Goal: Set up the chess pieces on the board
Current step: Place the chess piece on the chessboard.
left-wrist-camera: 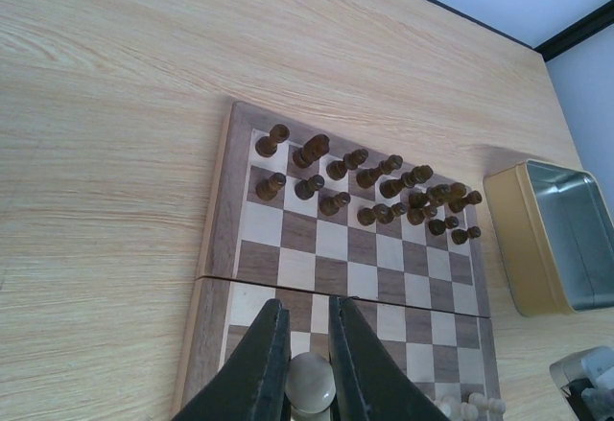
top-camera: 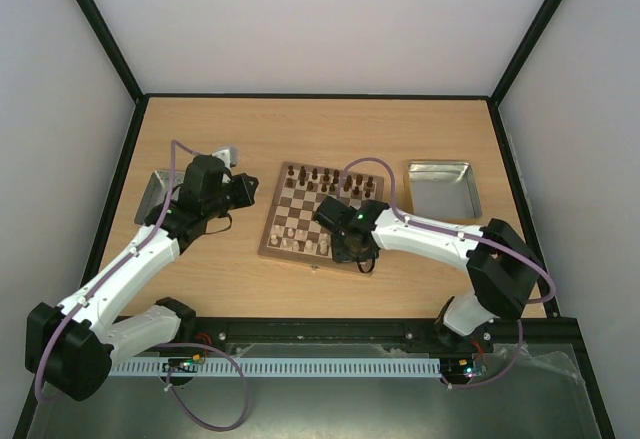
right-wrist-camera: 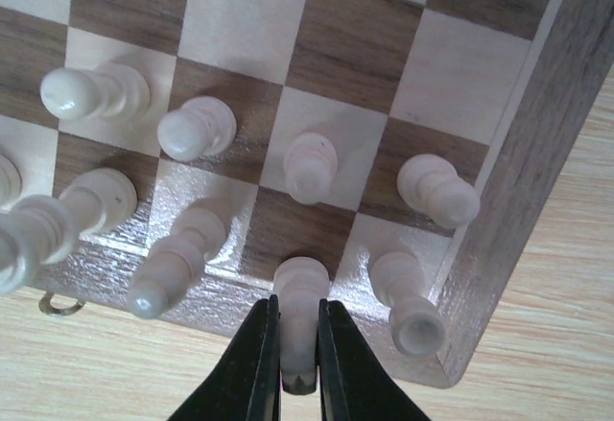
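Where right fingers (right-wrist-camera: 255,368) meet, cream piece (right-wrist-camera: 299,317) between

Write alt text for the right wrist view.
The right gripper grips a cream chess piece between its two black fingers, in the row nearest the board edge. Around it, other cream pieces stand in two rows on the checkered squares. The pale wooden table shows beyond the board's corner.

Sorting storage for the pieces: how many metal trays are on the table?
2. The right tray lies right of the board; the left tray lies left of it, partly covered by the left arm.
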